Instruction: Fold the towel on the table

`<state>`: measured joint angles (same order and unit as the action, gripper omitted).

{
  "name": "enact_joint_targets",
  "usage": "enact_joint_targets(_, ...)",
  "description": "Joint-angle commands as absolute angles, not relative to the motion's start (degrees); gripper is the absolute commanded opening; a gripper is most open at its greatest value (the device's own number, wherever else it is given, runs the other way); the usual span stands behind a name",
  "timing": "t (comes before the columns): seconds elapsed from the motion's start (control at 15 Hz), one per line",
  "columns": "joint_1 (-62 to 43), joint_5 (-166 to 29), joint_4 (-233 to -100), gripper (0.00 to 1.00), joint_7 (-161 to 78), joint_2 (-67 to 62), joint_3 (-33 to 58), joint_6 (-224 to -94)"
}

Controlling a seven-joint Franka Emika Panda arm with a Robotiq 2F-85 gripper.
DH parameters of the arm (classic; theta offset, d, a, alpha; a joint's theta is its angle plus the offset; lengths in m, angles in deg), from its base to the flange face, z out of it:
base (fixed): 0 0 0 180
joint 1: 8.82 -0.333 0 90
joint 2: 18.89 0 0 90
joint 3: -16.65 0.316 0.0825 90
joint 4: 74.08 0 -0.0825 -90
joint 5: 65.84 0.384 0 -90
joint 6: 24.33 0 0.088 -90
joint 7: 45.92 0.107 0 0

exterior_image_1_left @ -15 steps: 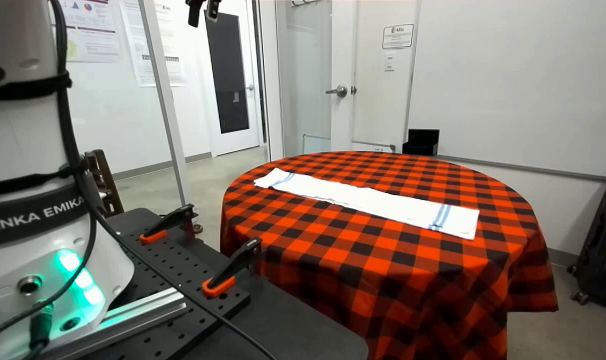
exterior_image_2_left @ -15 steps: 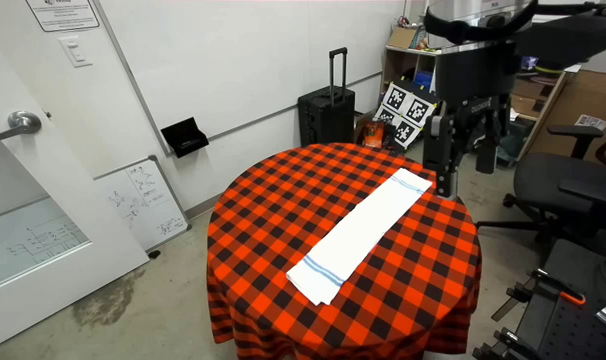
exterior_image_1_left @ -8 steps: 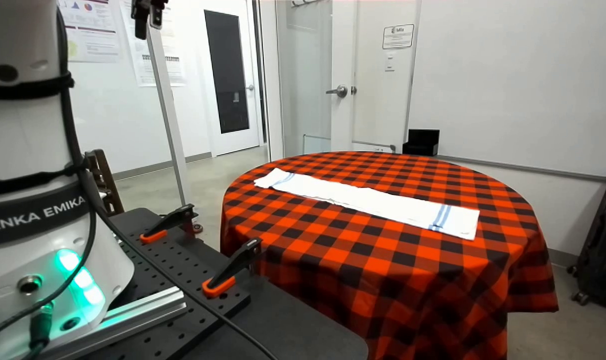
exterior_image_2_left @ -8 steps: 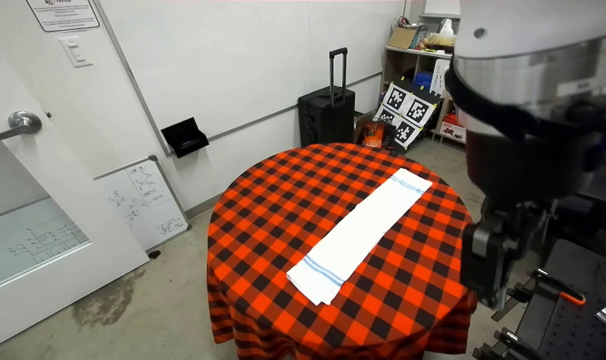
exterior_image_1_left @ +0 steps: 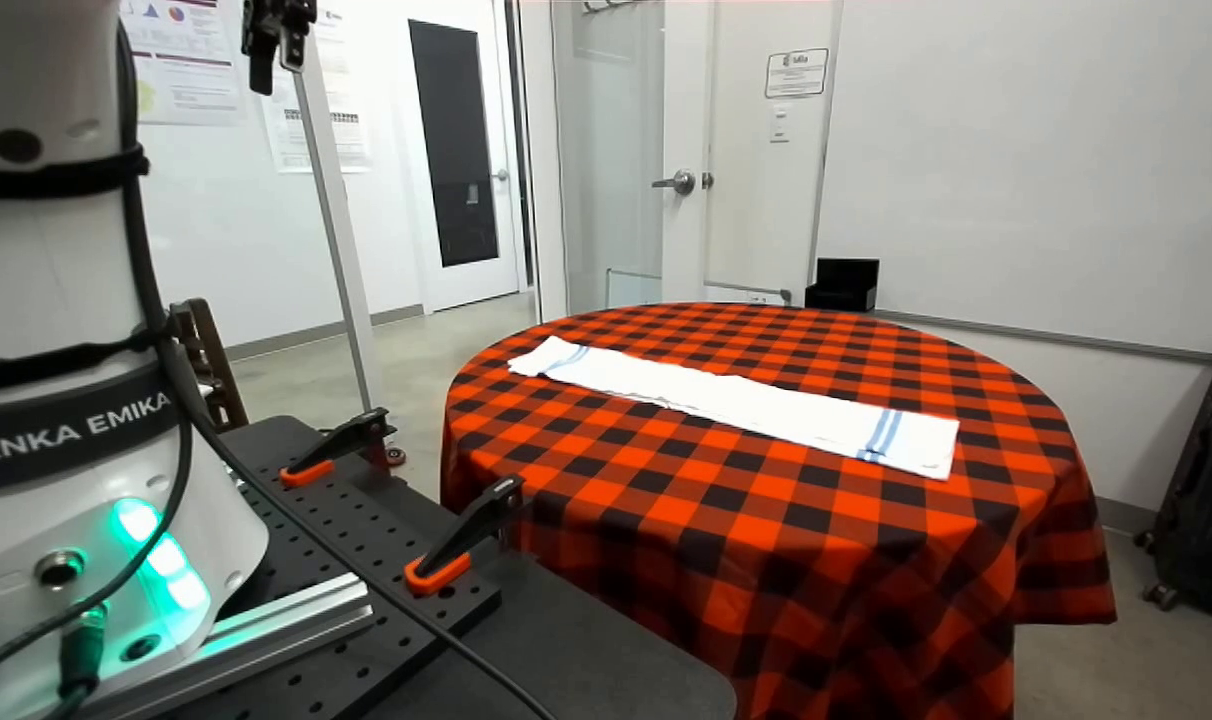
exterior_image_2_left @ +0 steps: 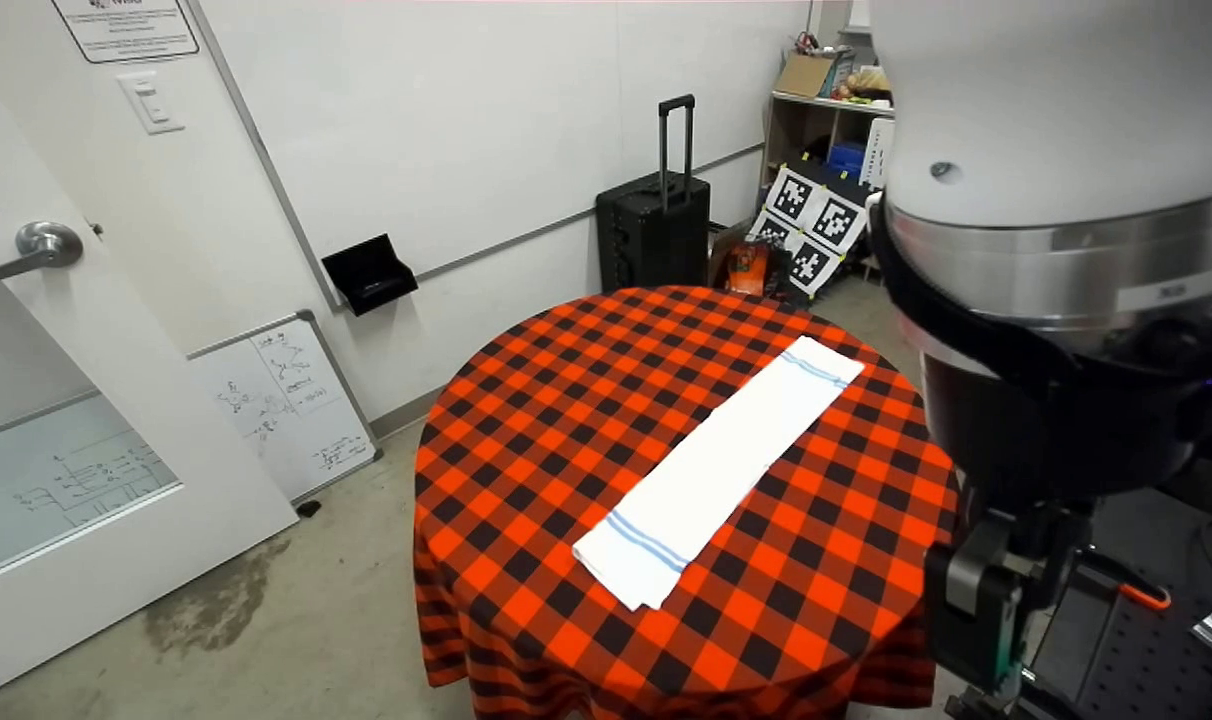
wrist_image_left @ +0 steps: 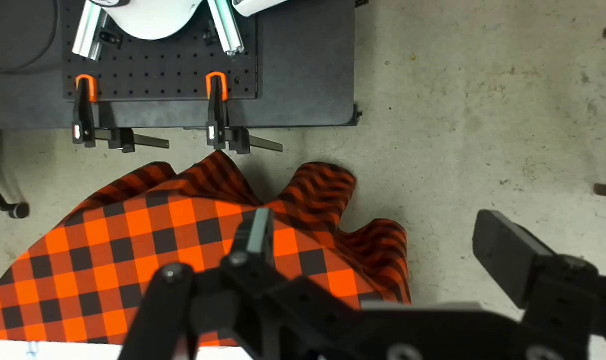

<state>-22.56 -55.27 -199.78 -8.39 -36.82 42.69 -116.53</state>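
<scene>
The white towel (exterior_image_1_left: 746, 405) with blue stripes near both ends lies flat as a long narrow strip on the table (exterior_image_1_left: 726, 500), which has a red and black checked cloth. It shows whole in both exterior views (exterior_image_2_left: 721, 470). In the wrist view only a part of the towel (wrist_image_left: 58, 351) shows at the bottom edge, partly hidden by the gripper. My gripper (wrist_image_left: 378, 227) is open and empty, its fingers wide apart. In an exterior view the gripper (exterior_image_1_left: 277, 68) hangs high up, off to the side of the table and apart from the towel.
The robot's black mounting bench (exterior_image_1_left: 606, 640) with orange clamps (exterior_image_1_left: 436, 572) stands beside the table. A whiteboard wall (exterior_image_2_left: 466, 120), a black suitcase (exterior_image_2_left: 654, 235) and a door (exterior_image_2_left: 66, 420) surround the table. The tablecloth hangs in folds (wrist_image_left: 323, 190) over the edge.
My gripper has moved away from the towel toward the robot's base side, left and down in one picture, right and down in the other. The towel has not moved.
</scene>
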Motion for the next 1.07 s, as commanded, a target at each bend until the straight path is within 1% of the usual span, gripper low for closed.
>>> enact_joint_targets(0.0,-23.04,-55.34,-200.45,1.00,-8.85,-36.99,41.13,-117.16)
enact_joint_targets(1.0,-23.25,-55.47,-200.02,1.00,-8.24,-36.66,41.04,-116.48)
